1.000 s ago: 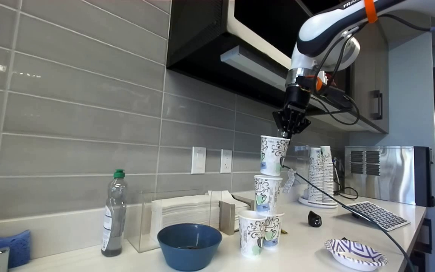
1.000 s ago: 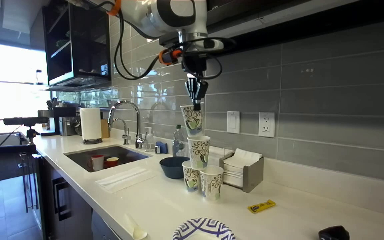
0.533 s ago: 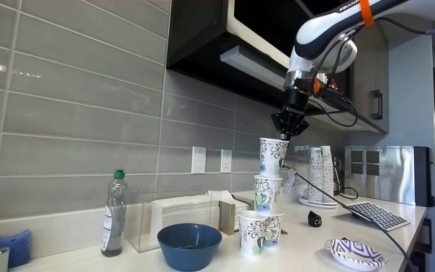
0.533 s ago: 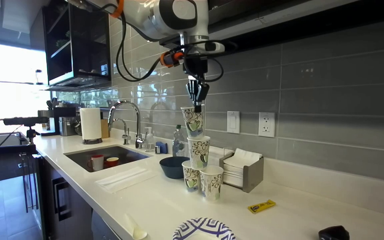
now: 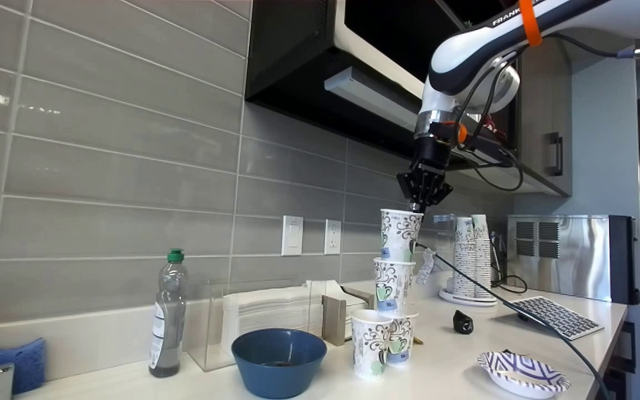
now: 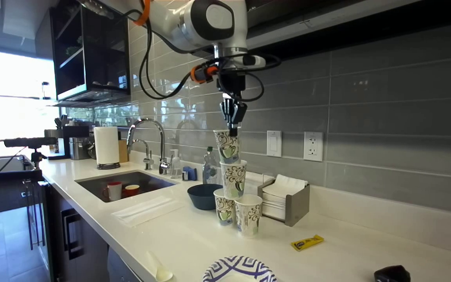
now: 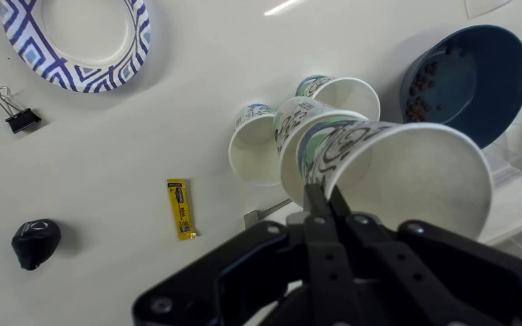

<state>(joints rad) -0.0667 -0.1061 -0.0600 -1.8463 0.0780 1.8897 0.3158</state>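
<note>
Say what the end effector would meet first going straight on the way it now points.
With the top cup in its grip, the end effector points down; that cup would probably meet the middle cup below first; whether they touch now is unclear.

Upper cup (image 5: 399, 238) above middle cup (image 5: 393, 286), two lower cups (image 6: 248, 216) beneath, bowl (image 5: 279, 371) beside

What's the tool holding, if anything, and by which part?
The top paper cup. The tool pinches its wall at one side of the rim.
</note>
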